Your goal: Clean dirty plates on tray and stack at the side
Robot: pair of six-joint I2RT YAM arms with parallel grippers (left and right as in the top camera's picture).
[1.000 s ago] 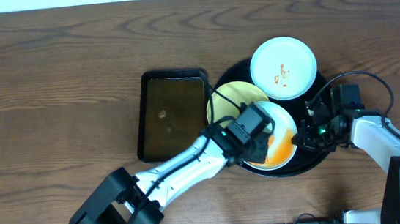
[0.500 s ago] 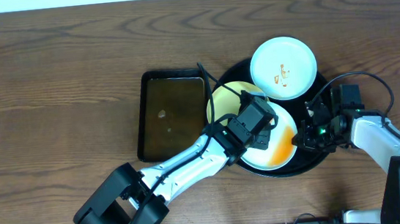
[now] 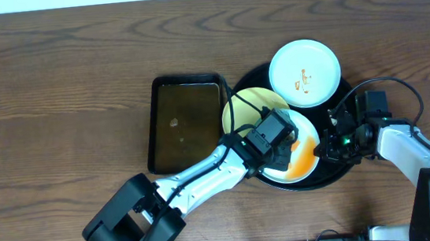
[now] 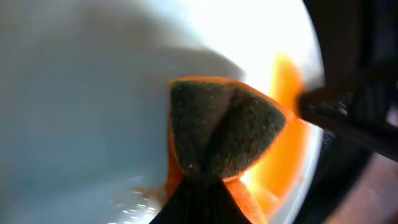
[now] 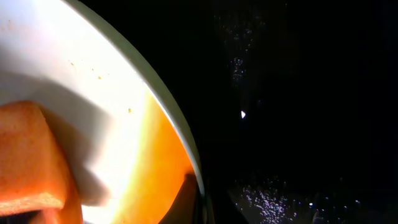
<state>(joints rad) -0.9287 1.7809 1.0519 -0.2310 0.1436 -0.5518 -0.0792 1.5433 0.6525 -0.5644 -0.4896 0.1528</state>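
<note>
Tray (image 3: 254,77) crowded — tabletop (image 3: 56,112) free leftward

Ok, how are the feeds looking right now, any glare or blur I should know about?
Left wrist: plate blown out and blurred, only the sponge fairly sharp. Right wrist: tray almost black with a few glints. Overhead: even light, sharp.

I'm watching a dark rectangular pan (image 3: 186,123) lying flat, a pale speck (image 3: 174,123) sitting inside it. Right of the pan, an orange sponge (image 4: 224,130) with a dark scouring face is held in my left gripper, creased down its middle.
</note>
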